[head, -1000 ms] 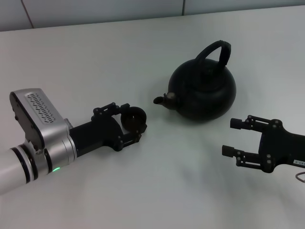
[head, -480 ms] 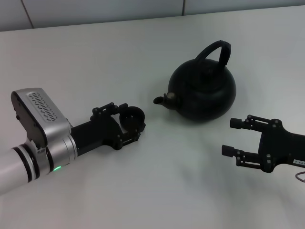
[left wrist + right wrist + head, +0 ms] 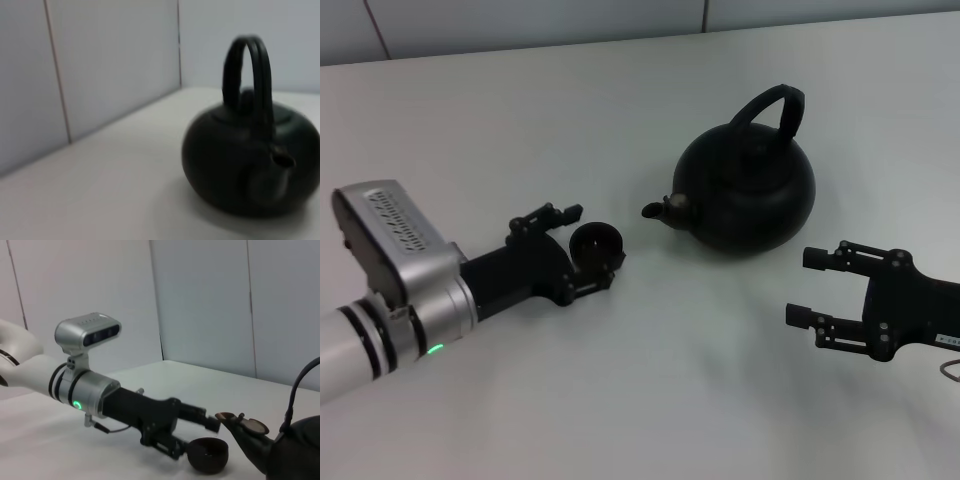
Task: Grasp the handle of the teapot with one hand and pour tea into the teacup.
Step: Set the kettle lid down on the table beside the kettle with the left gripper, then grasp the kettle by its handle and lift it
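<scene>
- Teapot (image 3: 748, 190) is sitting upright on the white table (image 3: 520, 130), its handle (image 3: 775, 110) arching over the lid and its spout (image 3: 665, 209) aiming at the teacup (image 3: 597, 245).
- Left gripper (image 3: 582, 246) is lying low beside the teapot's spout side, its fingers open around the teacup just off the spout.
- Right gripper (image 3: 805, 288) is hovering near the teapot's body on the robot's side, fingers spread, touching nothing.
</scene>
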Tool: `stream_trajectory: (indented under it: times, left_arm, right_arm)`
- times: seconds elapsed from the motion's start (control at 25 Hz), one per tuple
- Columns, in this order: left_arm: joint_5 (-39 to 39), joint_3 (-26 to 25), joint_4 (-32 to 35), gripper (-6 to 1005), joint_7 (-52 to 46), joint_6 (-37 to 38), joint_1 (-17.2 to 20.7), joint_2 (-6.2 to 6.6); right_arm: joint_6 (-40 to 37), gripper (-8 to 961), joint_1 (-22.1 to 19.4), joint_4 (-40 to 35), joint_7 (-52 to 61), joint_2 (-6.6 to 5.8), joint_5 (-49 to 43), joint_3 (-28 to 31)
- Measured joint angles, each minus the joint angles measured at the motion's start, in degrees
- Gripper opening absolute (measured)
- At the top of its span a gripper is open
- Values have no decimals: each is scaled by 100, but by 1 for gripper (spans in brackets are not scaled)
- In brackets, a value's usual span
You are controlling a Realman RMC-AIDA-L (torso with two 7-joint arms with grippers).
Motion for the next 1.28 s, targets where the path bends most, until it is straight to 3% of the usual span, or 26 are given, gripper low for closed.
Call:
stream_trajectory:
  times: [0.28, 0.36, 0.44, 0.52, 0.56, 0.6, 0.68, 0.76, 0.8, 0.96, 1.28]
  left_arm:
    - [20, -195, 887, 810, -398, 1308, 567, 70]
    - [10, -187, 1617, 810, -915, 2093, 1021, 87]
    - [13, -186, 1746, 810, -984, 2237, 1121, 91]
    - [17, -177, 2088, 810, -1074, 2684, 1404, 98]
    - [27, -161, 2456, 810, -1193, 3182, 1718, 124]
    - [27, -161, 2456, 810, -1193, 3182, 1718, 124]
    - [28, -148, 2676, 810, -1355, 3556, 1933, 177]
    - [34, -18, 2791, 810, -1591, 3905, 2171, 328]
    - [34, -18, 2791, 810, -1591, 3905, 2171, 328]
    - [38, 585, 2889, 810, -1878, 3970, 2396, 538]
    - [298, 820, 3107, 810, -1872, 3494, 2454, 508]
  right_arm:
    - [32, 726, 19, 0, 11, 5, 45, 0]
    - [47, 726, 48, 0, 10, 1, 82, 0]
    - [48, 726, 51, 0, 10, -1, 101, 1]
    - [50, 726, 60, 0, 10, -4, 138, 5]
    - [50, 726, 70, 0, 11, -5, 151, 15]
    - [50, 726, 73, 0, 11, -5, 152, 29]
    - [50, 726, 79, 0, 11, -5, 153, 55]
    - [55, 726, 90, 0, 10, -1, 156, 116]
    - [55, 726, 90, 0, 10, -1, 156, 116]
    - [53, 727, 80, 0, 20, 2, 159, 131]
    - [21, 726, 12, 35, 20, 8, 159, 133]
